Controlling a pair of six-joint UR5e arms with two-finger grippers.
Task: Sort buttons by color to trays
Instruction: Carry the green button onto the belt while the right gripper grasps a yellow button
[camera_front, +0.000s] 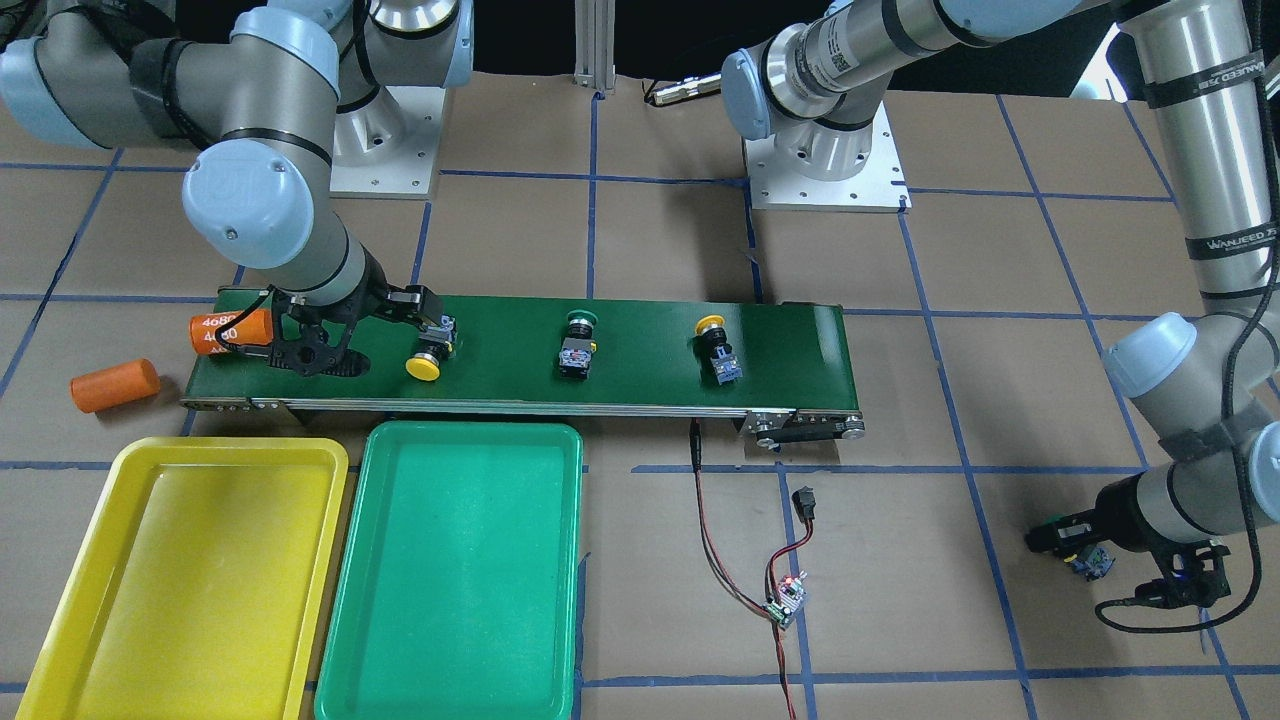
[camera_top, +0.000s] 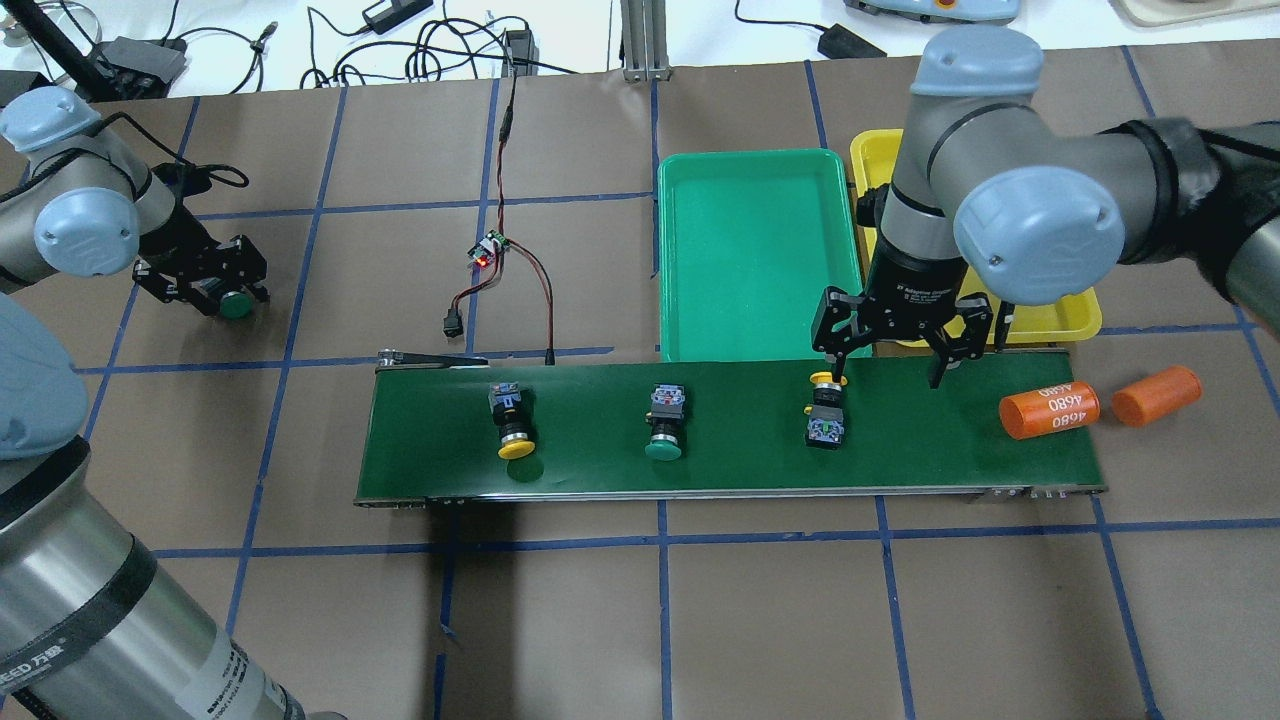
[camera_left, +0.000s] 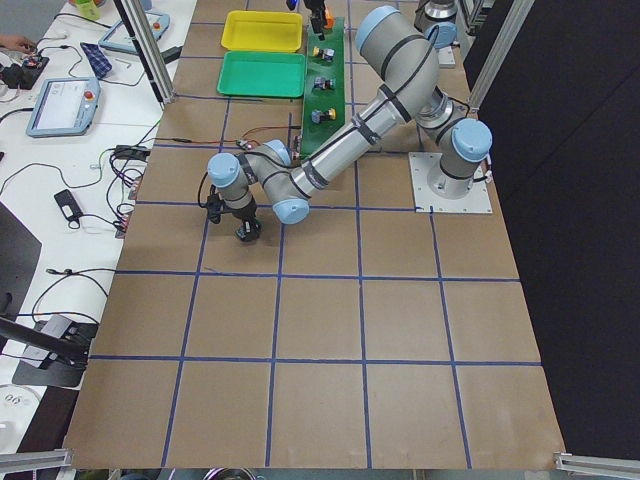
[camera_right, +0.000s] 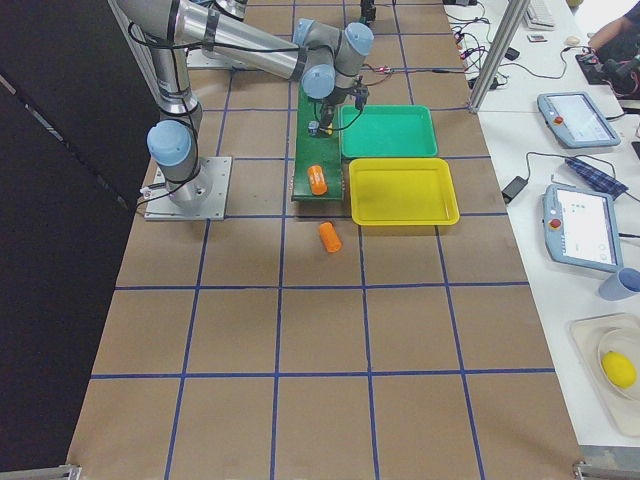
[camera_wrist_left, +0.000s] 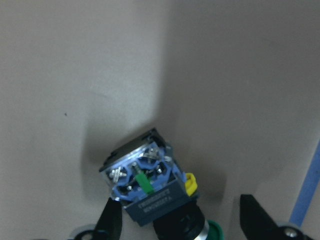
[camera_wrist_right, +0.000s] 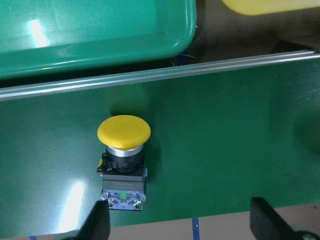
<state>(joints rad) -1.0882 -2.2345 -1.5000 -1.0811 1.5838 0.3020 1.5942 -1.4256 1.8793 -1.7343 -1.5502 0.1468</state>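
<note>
None of your four buttons is sorted yet: a yellow button (camera_top: 825, 410), a green button (camera_top: 663, 420) and a second yellow button (camera_top: 515, 420) lie on the conveyor belt (camera_top: 930, 450). The other green button (camera_top: 235, 304) lies on the table well apart, and the yellow tray (camera_front: 200, 560) and green tray (camera_front: 460, 560) hold nothing. Your right gripper (camera_top: 885, 378) hangs spread wide over the first yellow one and your left gripper (camera_top: 215, 297) spread about the stray green one, neither clamped, so I judge all four placements remain.
</note>
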